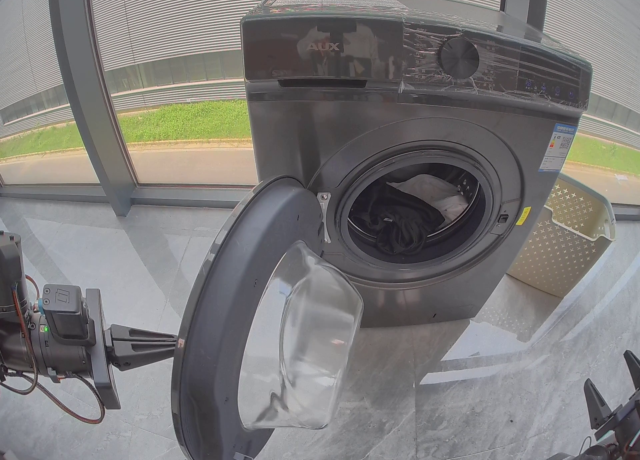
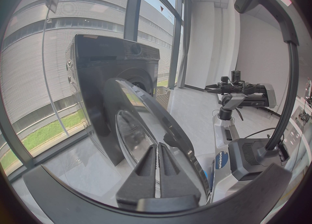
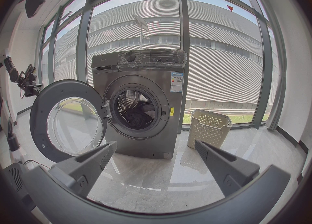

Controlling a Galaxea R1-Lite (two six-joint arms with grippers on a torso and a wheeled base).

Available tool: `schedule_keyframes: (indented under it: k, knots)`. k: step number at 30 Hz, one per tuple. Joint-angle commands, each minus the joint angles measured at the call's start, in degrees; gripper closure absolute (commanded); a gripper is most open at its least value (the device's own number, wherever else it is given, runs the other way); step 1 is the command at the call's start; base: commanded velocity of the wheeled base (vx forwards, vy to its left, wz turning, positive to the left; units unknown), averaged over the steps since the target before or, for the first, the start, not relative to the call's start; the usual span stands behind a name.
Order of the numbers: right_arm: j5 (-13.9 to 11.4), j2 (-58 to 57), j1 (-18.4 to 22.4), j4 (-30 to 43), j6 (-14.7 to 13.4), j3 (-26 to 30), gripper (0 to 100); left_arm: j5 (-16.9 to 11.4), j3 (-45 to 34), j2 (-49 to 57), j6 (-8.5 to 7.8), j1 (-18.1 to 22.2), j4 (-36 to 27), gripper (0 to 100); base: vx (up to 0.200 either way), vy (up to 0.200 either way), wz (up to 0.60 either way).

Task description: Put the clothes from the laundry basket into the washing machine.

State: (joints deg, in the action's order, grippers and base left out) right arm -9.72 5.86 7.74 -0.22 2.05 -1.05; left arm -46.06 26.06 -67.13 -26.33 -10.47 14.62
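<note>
Head view: left gripper [image 1: 170, 342], pinched together, rests against the washing machine door [image 1: 220, 321], likely to close it. Right gripper [image 3: 154, 143] hangs spread apart.

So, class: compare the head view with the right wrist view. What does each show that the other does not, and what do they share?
Head view, not the wrist view: a white cloth lying in the drum behind the dark clothes.
Right wrist view, not the head view: the whole basket, open top included; the head view has it part-hidden behind the washer.
Both: the washer, its door swung open, dark clothes inside, the left gripper at the door's edge, and the right gripper with fingers open.
</note>
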Motion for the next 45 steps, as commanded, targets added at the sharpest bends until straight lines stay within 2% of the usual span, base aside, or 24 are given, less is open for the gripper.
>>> schedule_keyframes:
  k: [1, 2, 4, 6, 10, 13, 37, 45]
  knots:
    - [0.0, 0.0, 0.0, 0.0, 0.0, 0.0, 0, 1.7, 0.8, 0.1, 0.49, -4.7, 0.0, 100, 0.0, 0.0, 0.0]
    - [0.0, 0.0, 0.0, 0.0, 0.0, 0.0, 0, 2.4, 0.7, -0.1, 1.81, -6.7, 0.0, 100, 0.0, 0.0, 0.0]
    - [0.0, 0.0, 0.0, 0.0, 0.0, 0.0, 0, 3.5, 0.7, -0.1, 2.86, -8.3, 0.1, 100, 0.0, 0.0, 0.0]
    - [0.0, 0.0, 0.0, 0.0, 0.0, 0.0, 0, 4.2, 0.8, -0.2, 3.22, -9.0, 0.1, 100, 0.0, 0.0, 0.0]
    - [0.0, 0.0, 0.0, 0.0, -0.1, 0.0, 0, 4.7, 1.6, -1.1, 3.22, -12.6, 0.2, 100, 0.0, 0.0, 0.0]
    - [0.0, 0.0, 0.0, 0.0, -0.1, 0.0, 0, 5.7, 1.7, -1.9, 3.22, -13.8, 0.3, 100, 0.0, 0.0, 0.0]
    - [0.0, 0.0, 0.0, 0.0, -0.2, 0.0, 0, 6.0, 6.2, -8.3, 3.3, -22.9, 2.8, 100, 0.0, 0.0, 0.0]
    - [0.0, 0.0, 0.0, 0.0, -0.1, 0.0, 0, 6.0, 10.3, -14.8, 3.3, -26.8, 2.9, 100, 0.0, 0.0, 0.0]
